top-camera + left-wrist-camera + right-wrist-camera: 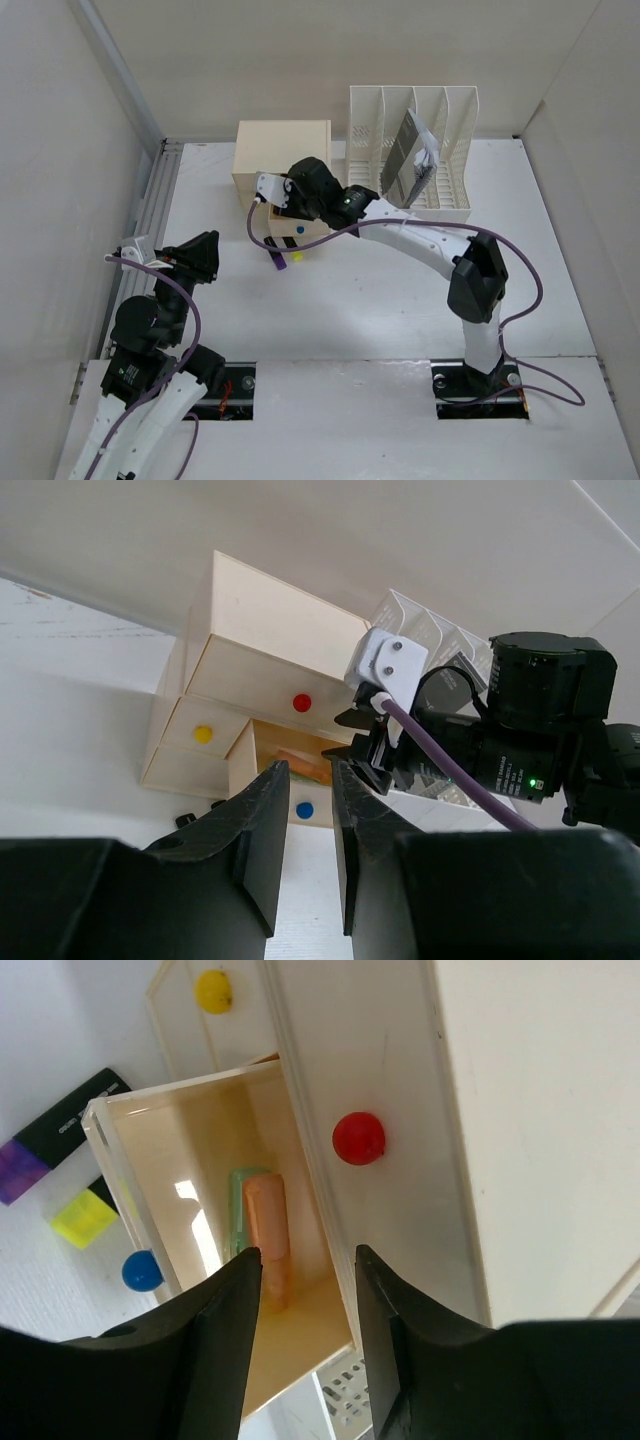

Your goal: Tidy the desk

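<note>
**Right pincer released above the open drawer; markers lie on the desk**

Top view: the desk (380,300) spreads flat under everything. The cream drawer box (283,150) sits at its far middle, and the file rack (415,150) is just beside it on the right. The right gripper (280,215) hangs over the pulled-out bottom drawer (292,236). The left gripper (208,243) is well apart on the left. Two markers (285,257) lie on the desk just in front of the drawer, so the right arm is plainly the nearer one.

Left wrist view: the left fingers (262,830) stand narrowly parted with nothing between them. They point toward the box.

Right wrist view: the right fingers (235,1330) are spread and hold nothing. Straight past them, inside the drawer, a peach stick (268,1230) lies with its long axis running side to side across the drawer. A green piece (238,1200) is against it, possibly underneath, though the view leaves that unclear. The purple-ended marker (55,1130) and the yellow one (85,1218) lie outside the drawer's front panel. They are on the desk, below and toward the near side of the pincer.

My guess is that the markers come next, which would mean dropping forward past the blue knob (142,1271).
</note>
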Robot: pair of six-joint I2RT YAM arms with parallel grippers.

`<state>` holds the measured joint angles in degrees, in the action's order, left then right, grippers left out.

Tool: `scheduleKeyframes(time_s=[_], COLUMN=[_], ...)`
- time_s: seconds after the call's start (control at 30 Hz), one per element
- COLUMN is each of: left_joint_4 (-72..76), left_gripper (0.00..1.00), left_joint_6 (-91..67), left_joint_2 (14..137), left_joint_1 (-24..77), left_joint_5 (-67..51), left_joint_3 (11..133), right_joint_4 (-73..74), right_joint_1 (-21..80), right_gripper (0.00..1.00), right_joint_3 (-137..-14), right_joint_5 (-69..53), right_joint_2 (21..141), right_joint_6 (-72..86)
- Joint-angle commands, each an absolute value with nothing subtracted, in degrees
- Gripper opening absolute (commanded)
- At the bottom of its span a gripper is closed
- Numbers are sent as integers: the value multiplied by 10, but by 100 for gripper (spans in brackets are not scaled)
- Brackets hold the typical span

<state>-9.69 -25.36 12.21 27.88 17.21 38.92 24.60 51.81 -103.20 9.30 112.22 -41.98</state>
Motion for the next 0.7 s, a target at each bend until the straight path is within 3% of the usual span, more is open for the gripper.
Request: scheduleKeyframes(time_s=[0.0,0.07,0.2,0.43,0.67], left_joint_4=[-74,-74,-74,-74,-49], left_gripper=[21,21,21,21,20], left_joint_6=[-252,-252,-252,-252,-293], left_joint_2=[120,120,120,126,136], left_joint_1=[277,277,277,277,277], left_joint_5=[177,177,177,171,130], left_joint_3=[388,388,388,388,353], right_joint_4=[201,201,242,365,367], right_joint_1=[515,515,508,475,475], right_gripper=[48,46,0,0,0], right_joint_3=[-1024,-1024,-1032,-1063,-1062], right_joint_5=[94,75,-52,-273,-184], right_joint_2=[1100,1093,1083,1111,1153], right_joint_6=[-405,-399,-393,-421,-390])
